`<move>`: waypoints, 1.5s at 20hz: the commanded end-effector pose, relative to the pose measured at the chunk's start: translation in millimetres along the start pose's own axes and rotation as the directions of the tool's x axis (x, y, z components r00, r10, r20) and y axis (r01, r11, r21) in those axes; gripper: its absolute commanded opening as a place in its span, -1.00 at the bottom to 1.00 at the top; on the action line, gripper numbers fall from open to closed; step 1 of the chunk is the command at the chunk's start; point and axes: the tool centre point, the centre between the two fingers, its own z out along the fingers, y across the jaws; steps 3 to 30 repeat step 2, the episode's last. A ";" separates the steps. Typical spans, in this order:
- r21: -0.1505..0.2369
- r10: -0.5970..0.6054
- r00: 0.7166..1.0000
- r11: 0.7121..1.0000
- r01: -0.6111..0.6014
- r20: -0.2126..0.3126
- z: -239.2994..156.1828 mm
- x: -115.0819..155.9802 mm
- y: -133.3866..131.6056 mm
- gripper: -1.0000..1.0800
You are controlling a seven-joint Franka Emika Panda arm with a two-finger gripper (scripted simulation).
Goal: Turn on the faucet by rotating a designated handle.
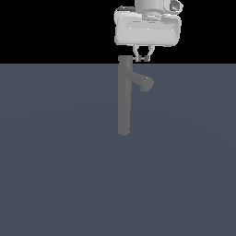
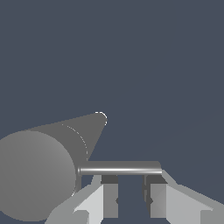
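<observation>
Faucet (image 1: 124, 99) standing upright as a dark-grey column on the flat slate-blue worktop (image 1: 55, 175), near the middle of the exterior view, its cap reaching the line where the worktop meets the black background. A short, thick spout (image 1: 144, 83) slants down from the upper column toward the exterior view's right. The handle (image 1: 134, 58), a thin light-grey rod, projects sideways from the cap, also toward the exterior view's right. The white arm hangs directly above, and its pincer (image 1: 142, 54) sits at the handle's level, just beside the cap.

In the wrist view the cap fills the near corner as a large grey disc, with the column (image 2: 78, 131) receding away from it to a small rim. The handle (image 2: 120, 168) runs straight out from the cap's edge. The pincer (image 2: 131, 194) has its two fingers (image 2: 109, 197) apart, a clear gap between the dark pads. The rod crosses just in front of both fingertips; whether it touches them cannot be told. The fingers are not closed on it.
</observation>
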 end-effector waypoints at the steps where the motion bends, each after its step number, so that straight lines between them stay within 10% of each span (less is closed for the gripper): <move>1: -0.006 -0.009 1.000 1.000 0.009 -0.028 -0.3 22.0 -4.4 -1.00; 30: -0.006 -0.009 1.000 1.000 0.009 -0.028 -0.3 22.0 -4.4 -1.00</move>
